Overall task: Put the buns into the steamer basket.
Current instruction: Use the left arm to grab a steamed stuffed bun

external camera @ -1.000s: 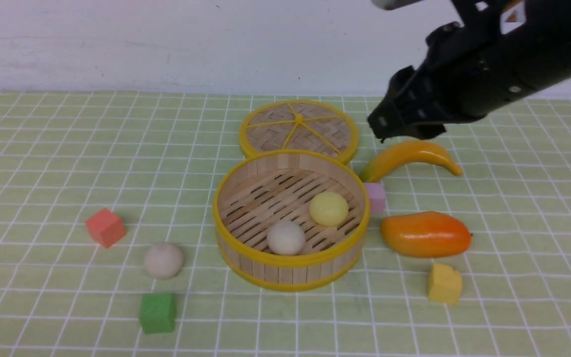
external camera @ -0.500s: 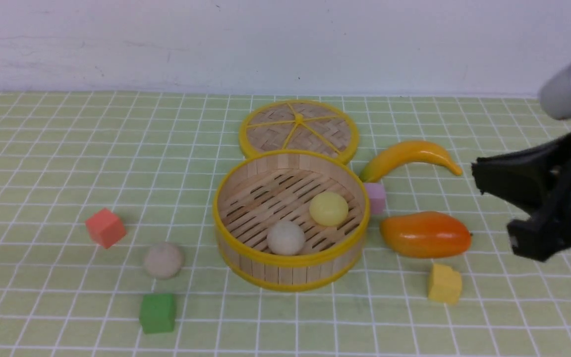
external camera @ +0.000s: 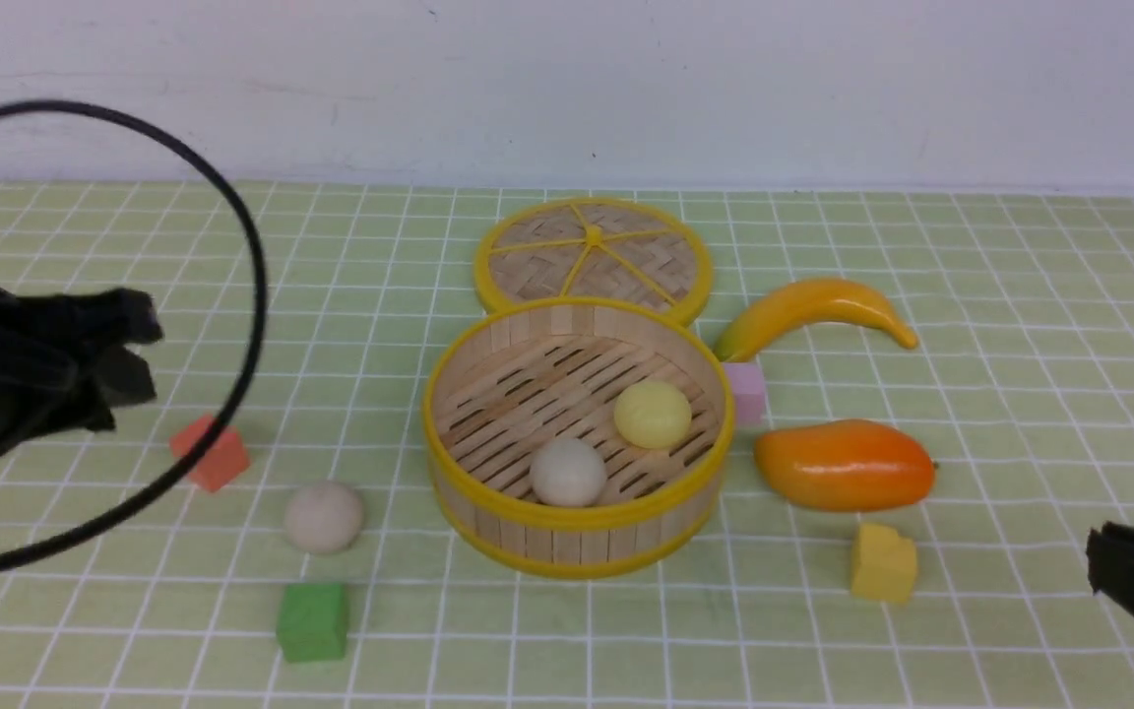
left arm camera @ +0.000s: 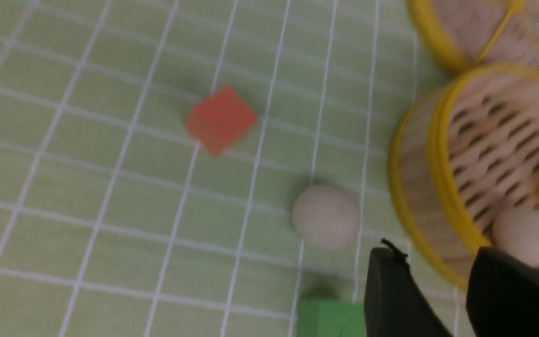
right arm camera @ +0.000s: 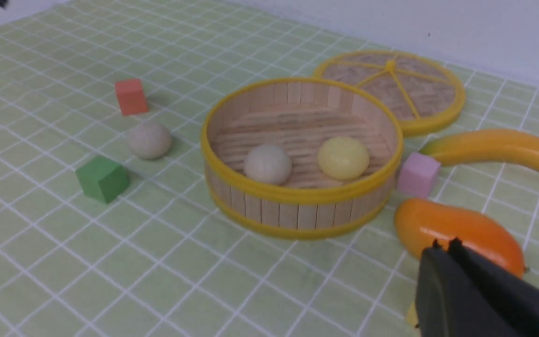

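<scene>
Bamboo steamer basket [external camera: 567, 544] sits mid-cloth, with a pale yellow bun [external camera: 653, 414] and an off-white bun [external camera: 568, 472] side by side on its slatted floor. A third bun [external camera: 324, 516] lies outside on the checked cloth, left of the basket, between the red cube [external camera: 210, 455] and the green cube [external camera: 312, 620].

The front view shows the left gripper [external camera: 139, 356] only as a dark blur at the left edge, behind a looping cable [external camera: 254, 295]. Its wrist view adds that the two fingers [left arm camera: 391, 295] stand apart with nothing between them, the loose bun near their tips.

The right gripper [right arm camera: 445, 245] is a sliver at the front view's lower right edge. Its own wrist view shows the jaws pressed together, empty, in front of the mango [right arm camera: 456, 224].
</scene>
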You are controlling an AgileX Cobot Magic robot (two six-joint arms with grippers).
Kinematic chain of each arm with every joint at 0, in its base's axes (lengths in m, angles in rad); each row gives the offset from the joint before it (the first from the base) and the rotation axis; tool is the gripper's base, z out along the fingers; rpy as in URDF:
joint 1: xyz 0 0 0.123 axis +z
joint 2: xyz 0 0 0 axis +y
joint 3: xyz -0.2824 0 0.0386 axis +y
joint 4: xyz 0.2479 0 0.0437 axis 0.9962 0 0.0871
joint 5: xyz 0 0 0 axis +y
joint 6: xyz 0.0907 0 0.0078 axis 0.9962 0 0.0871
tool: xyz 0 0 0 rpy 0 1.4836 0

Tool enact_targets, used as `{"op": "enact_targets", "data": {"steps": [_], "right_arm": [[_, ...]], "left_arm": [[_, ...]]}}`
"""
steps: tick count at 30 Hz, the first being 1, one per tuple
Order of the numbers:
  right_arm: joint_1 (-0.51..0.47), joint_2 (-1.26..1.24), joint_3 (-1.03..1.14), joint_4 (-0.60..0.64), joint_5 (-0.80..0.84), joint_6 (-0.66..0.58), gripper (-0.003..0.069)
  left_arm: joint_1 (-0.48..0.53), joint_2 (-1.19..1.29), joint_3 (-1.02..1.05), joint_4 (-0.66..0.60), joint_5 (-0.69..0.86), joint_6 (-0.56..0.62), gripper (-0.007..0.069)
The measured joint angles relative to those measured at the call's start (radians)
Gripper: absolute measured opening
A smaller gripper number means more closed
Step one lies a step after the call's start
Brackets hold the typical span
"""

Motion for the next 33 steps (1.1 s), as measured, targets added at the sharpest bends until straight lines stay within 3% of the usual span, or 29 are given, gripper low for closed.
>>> {"op": "enact_targets", "data": {"steps": [5,11,18,33], "right_arm": [[0.0,-0.049,0.025,-0.001,0.019,0.0,-0.0009],[0.0,-0.055,0.025,-0.004,0.038,0.001,-0.0005],[0.0,-0.055,0.025,-0.004,0.045,0.001,0.0001],[0.0,-0.055,0.027,-0.004,0.051,0.001,0.0014]], "left_arm": [[-0.079,0.168,-0.134,-0.022,0.144,0.101,0.0238],[-0.18,0.342,-0.248,0.156,0.171,-0.063,0.0238],[-0.213,0.501,-0.31,0.302,0.146,-0.18,0.0238],[-0.213,0.629,-0.318,0.28,0.049,-0.193,0.0238]]}}
